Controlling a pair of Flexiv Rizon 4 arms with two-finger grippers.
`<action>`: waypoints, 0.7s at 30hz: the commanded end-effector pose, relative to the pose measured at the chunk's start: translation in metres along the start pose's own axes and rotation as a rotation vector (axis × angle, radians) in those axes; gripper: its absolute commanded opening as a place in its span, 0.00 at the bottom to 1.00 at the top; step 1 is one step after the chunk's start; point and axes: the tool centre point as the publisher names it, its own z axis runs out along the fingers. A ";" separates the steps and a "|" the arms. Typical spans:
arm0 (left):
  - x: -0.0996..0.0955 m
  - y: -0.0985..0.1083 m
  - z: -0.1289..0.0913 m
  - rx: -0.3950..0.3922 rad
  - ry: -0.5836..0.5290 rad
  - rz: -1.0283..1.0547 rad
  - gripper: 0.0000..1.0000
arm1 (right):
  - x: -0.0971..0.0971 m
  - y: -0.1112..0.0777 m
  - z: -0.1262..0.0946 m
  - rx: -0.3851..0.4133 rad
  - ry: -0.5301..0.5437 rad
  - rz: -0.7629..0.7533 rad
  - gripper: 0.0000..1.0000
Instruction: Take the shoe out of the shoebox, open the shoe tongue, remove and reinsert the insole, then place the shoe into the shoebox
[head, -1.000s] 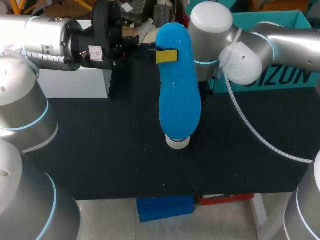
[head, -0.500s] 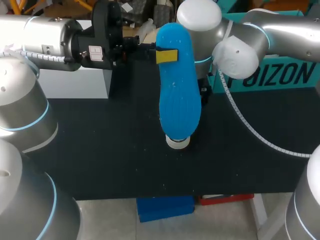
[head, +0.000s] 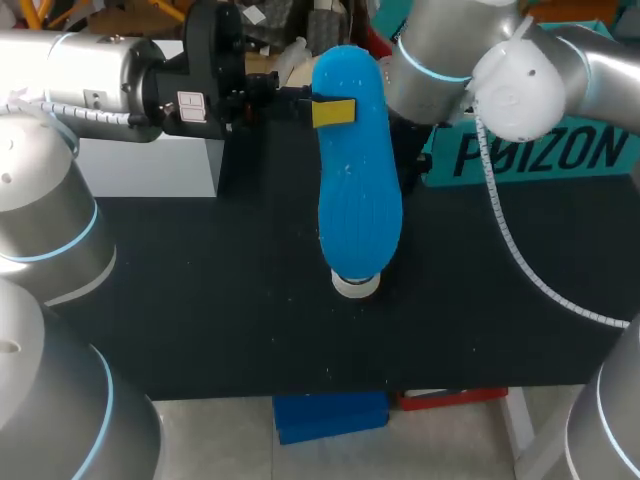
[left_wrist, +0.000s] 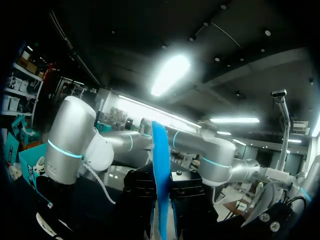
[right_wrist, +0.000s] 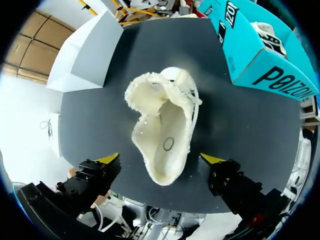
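Insole (head: 358, 190) hangs clamped in left gripper (head: 325, 112) high above the table; right gripper (right_wrist: 160, 160), fingers wide apart, hovers straight over the shoe, nearer.

Upright, edge-on: thin blue foam insole (left_wrist: 160, 170) clamped between black fingers of left gripper (left_wrist: 162, 200); silver right arm (left_wrist: 75, 135) beyond; teal cardboard shoebox (left_wrist: 27, 162) beside it.

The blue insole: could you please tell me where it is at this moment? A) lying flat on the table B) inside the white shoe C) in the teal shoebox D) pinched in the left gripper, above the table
D: the left gripper clamps the blue insole from both sides, and the white shoe lies without it.
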 end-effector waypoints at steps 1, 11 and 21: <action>0.000 0.001 0.002 0.003 -0.005 0.001 0.00 | -0.021 -0.013 -0.017 -0.028 0.564 0.016 1.00; 0.000 0.001 0.002 0.003 -0.005 0.001 0.00 | -0.026 -0.014 -0.023 -0.058 0.948 0.049 1.00; 0.000 0.001 0.002 0.003 -0.005 0.001 0.00 | -0.030 -0.017 -0.022 -0.060 0.970 0.063 1.00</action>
